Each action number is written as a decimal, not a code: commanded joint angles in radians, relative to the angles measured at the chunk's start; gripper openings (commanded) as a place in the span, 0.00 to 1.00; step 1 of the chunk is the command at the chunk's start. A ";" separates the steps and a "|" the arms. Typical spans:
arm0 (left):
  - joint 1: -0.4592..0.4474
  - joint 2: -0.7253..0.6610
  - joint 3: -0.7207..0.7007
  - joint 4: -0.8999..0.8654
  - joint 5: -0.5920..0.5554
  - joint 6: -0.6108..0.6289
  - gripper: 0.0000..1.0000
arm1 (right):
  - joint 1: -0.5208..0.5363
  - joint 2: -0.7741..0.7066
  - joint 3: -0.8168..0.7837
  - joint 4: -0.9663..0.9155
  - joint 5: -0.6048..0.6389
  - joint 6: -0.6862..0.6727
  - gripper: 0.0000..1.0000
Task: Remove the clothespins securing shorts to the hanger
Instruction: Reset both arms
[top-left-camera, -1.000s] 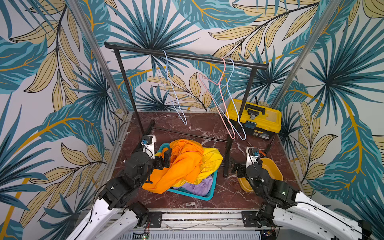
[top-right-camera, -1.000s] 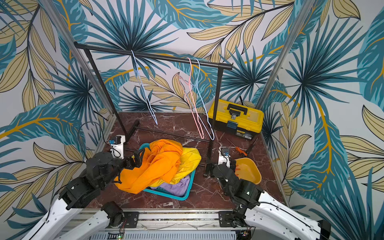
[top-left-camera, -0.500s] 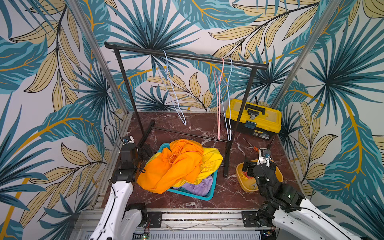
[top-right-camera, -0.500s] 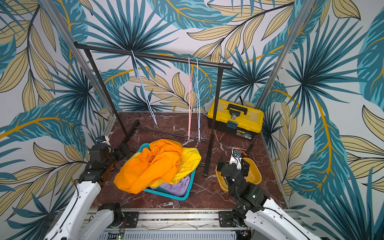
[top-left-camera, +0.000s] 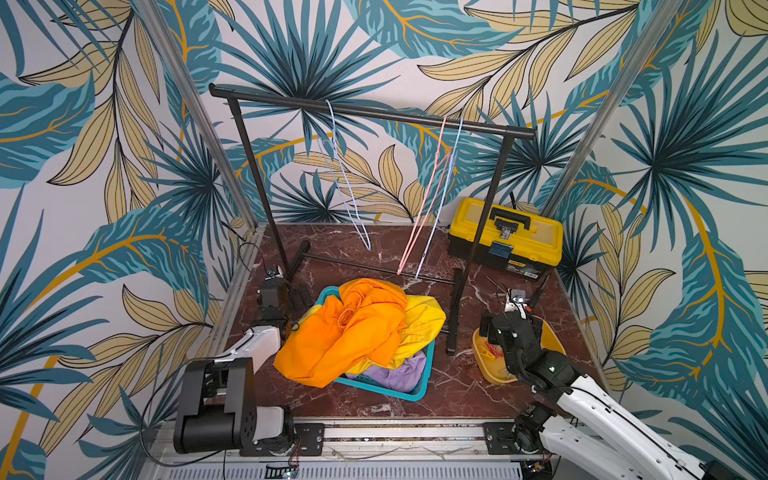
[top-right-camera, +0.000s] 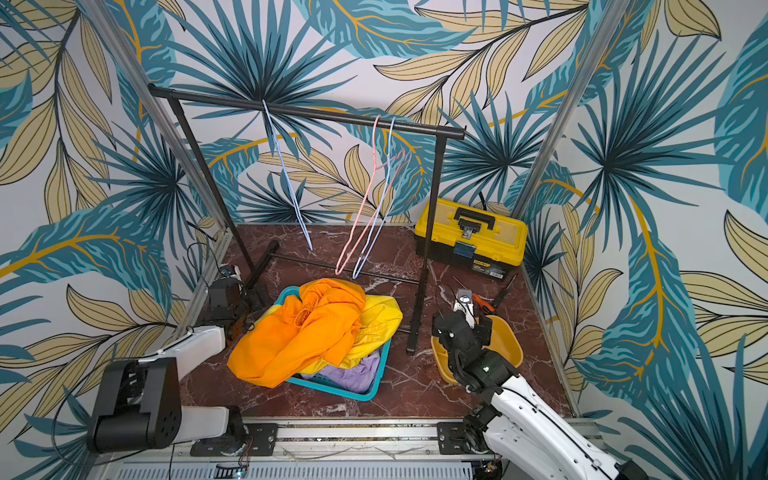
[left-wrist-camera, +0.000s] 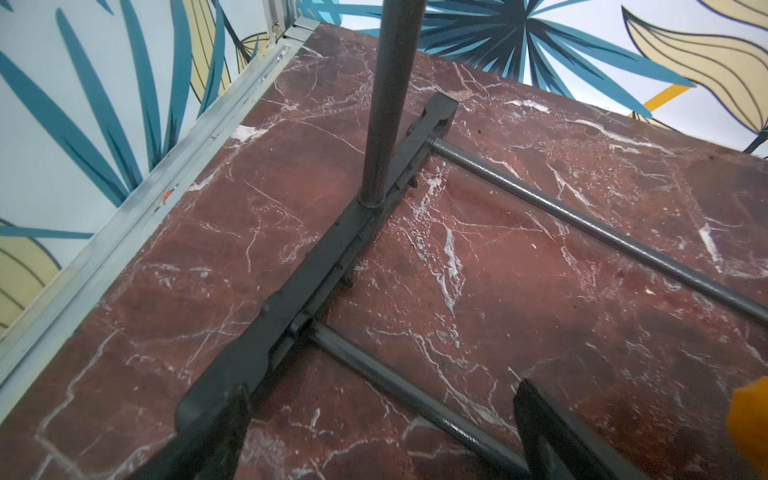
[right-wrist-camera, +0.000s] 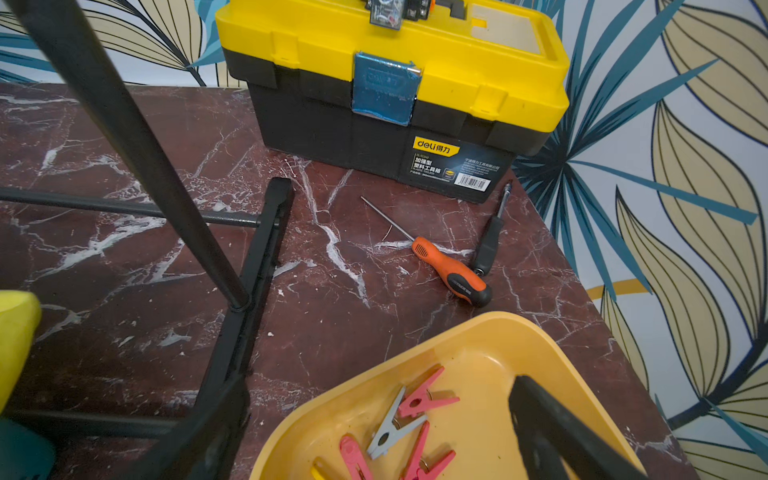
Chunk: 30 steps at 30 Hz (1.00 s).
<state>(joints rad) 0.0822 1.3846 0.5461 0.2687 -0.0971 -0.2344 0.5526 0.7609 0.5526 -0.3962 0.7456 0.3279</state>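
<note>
Task looks finished: three wire hangers (top-left-camera: 419, 217) hang bare on the black rack (top-left-camera: 374, 111).
The shorts (top-left-camera: 353, 328) lie heaped in a teal basket (top-left-camera: 419, 390) in front of the rack; the clothespins (right-wrist-camera: 409, 415) sit in a yellow tray (right-wrist-camera: 478, 365) beside the rack's right foot. Left hand (left-wrist-camera: 374, 409), by the rack's left foot, and right hand (right-wrist-camera: 370, 415), above the tray, both gape wide and hold nothing.
</note>
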 joint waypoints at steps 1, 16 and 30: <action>0.007 0.016 -0.035 0.232 -0.009 0.072 1.00 | -0.030 0.029 -0.042 0.074 -0.044 -0.008 0.99; -0.039 0.144 -0.144 0.583 0.112 0.212 1.00 | -0.158 0.091 -0.064 0.240 -0.053 -0.052 1.00; -0.041 0.144 -0.144 0.583 0.110 0.214 1.00 | -0.321 0.477 -0.174 0.960 0.043 -0.331 1.00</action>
<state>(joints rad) 0.0490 1.5314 0.4057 0.8001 -0.0174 -0.0231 0.2558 1.1587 0.4011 0.2779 0.7509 0.0910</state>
